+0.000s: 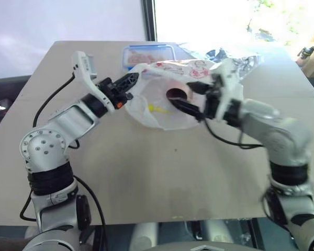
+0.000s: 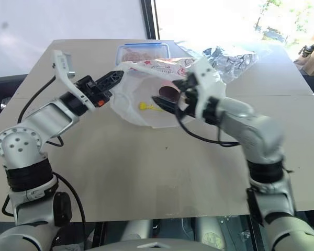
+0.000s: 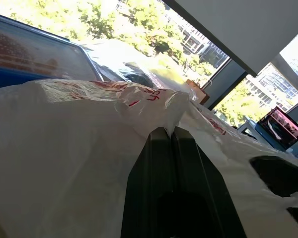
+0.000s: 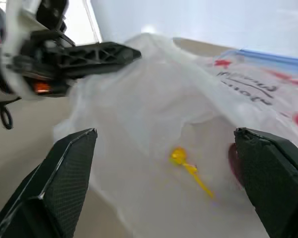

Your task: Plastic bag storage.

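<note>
Near the middle of the head views, on a pale tabletop [image 1: 162, 178], the plastic bag [image 1: 162, 99] hangs lifted as a thin translucent white sheet with red print along its upper edge; a small yellow item [image 2: 146, 106] and a dark round patch [image 2: 168, 93] show through it; behind it, toward the upper centre, sits a blue-lidded container [image 1: 148, 54], and a crinkly clear bag [image 2: 231, 56] lies at upper right; the left gripper [image 1: 130, 79], at left of centre, has its fingers pinched together on the bag's upper rim; the right gripper [image 4: 164, 163], at right of centre, holds its fingers spread wide with the bag's film between them but not gripped; the step looks like gathering or folding the bag for storage; next, the right gripper likely needs to close on loose film while the left holds the rim.
</note>
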Robot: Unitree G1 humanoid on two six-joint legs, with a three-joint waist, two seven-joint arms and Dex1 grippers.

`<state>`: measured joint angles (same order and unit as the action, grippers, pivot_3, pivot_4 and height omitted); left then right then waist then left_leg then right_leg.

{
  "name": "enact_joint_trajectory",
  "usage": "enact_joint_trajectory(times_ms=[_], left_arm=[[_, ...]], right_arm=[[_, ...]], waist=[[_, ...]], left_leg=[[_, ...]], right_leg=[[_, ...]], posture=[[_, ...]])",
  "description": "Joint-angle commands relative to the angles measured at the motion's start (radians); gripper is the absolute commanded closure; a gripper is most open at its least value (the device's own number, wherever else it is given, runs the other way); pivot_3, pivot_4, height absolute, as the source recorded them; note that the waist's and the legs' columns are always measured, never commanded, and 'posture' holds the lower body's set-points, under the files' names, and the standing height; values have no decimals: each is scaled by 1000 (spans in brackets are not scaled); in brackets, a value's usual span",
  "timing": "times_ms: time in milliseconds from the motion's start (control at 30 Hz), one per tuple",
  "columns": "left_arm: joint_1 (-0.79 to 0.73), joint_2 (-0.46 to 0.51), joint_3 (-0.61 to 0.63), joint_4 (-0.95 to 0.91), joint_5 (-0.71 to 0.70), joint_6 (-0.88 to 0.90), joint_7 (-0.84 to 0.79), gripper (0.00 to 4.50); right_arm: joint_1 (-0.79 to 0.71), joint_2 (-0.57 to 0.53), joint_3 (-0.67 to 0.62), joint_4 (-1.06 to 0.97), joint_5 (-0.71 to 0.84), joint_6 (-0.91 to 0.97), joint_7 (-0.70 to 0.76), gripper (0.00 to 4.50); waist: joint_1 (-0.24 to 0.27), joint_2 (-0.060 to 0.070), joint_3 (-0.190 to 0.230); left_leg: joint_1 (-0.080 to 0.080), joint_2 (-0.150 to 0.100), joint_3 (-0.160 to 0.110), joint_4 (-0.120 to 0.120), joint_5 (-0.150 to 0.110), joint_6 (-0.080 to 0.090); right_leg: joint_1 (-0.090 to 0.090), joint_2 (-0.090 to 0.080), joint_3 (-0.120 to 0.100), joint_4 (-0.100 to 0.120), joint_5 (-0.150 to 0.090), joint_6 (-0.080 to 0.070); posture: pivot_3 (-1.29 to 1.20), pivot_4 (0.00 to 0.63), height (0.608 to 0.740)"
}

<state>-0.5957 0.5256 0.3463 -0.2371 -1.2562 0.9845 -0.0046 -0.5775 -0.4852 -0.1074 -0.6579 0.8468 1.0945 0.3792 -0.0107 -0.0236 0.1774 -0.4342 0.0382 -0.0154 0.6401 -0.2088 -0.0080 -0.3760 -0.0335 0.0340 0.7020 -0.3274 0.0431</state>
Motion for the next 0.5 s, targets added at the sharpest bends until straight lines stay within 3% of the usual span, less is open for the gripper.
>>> enact_joint_trajectory(times_ms=[33,133,233,300,433,500], left_arm=[[-28,0,-27,18,39,-23,-53,4500],[-54,-6,-51,59,77,-29,-99,4500],[-75,-13,-63,92,104,-33,-134,4500],[-90,-18,-73,106,119,-33,-159,4500],[-106,-29,-88,112,150,-31,-191,4500],[-106,-30,-84,107,155,-26,-198,4500]], right_arm=[[111,-115,-128,-207,126,95,-40,26],[163,-180,-280,-264,181,128,-165,26],[171,-244,-337,-266,172,176,-261,26],[194,-277,-301,-262,134,188,-288,26],[121,-148,-157,-137,35,127,-377,26],[103,-147,-95,-105,-31,109,-378,26]], waist=[[-2,0,0],[-7,0,0],[-6,0,0],[-4,0,0],[-11,-1,0],[-8,0,0]], left_leg=[[0,-1,0,0,0,0],[1,-1,3,-1,0,0],[2,-1,5,-1,0,0],[2,-1,5,-1,0,0],[2,0,6,-1,0,-1],[1,-1,6,-1,2,-3]], right_leg=[[0,0,0,-1,0,0],[0,1,3,-2,0,0],[0,2,4,-1,0,0],[0,3,4,-1,0,0],[0,4,6,-3,0,0],[0,3,6,-3,0,0]], posture=[[0,150,740],[0,150,740],[0,150,740],[0,150,740],[0,150,740],[0,150,740]])
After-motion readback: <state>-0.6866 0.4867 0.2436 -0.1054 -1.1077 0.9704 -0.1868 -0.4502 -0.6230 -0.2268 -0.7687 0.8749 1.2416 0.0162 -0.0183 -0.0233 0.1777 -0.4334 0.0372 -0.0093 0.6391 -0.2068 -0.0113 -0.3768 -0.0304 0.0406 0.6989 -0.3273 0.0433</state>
